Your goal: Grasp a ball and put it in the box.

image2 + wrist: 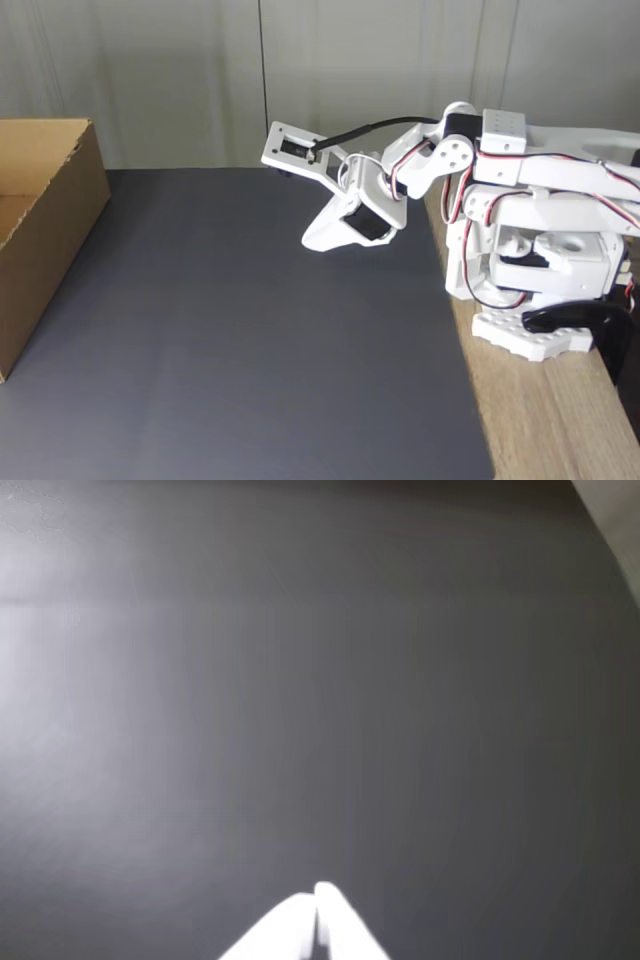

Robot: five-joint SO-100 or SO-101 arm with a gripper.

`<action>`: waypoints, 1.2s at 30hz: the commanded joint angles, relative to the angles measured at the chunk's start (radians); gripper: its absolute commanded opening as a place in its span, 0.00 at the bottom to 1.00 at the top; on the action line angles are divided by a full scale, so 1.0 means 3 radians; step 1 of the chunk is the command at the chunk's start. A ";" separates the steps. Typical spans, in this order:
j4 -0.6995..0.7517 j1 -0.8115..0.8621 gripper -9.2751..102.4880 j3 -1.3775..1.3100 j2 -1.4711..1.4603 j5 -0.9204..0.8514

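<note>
Standing at the left edge of the fixed view, the box (50, 215) is the task thing to be seen: brown cardboard, open at the top, resting on a dark mat (240, 330) that covers most of the desk (545, 420). Its open top faces up, which suits dropping something in from above. I cannot say where the ball lies; no part of the mat pictured carries it.

Well apart from the box, across the bare mat, the pincer (312, 240) hangs low over the mat near its right edge, tips pointing sideways toward the box side. In the wrist view the pincer (318, 900) has its two white fingers pressed together with nothing between them, and plain mat lies ahead.

Behind it, the white arm (520, 180) is folded back over its base, which sits on the wooden desk strip to the right. This tucked pose reads as a resting posture, so the grasp looks already over.
</note>
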 commanded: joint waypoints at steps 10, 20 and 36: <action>0.0782 -0.0353 0.08 -0.0015 0.0051 -0.0123; 0.1283 -0.0450 0.08 -0.0010 0.0056 -0.0261; 0.1524 -0.0634 0.09 -0.0010 0.0056 -0.0501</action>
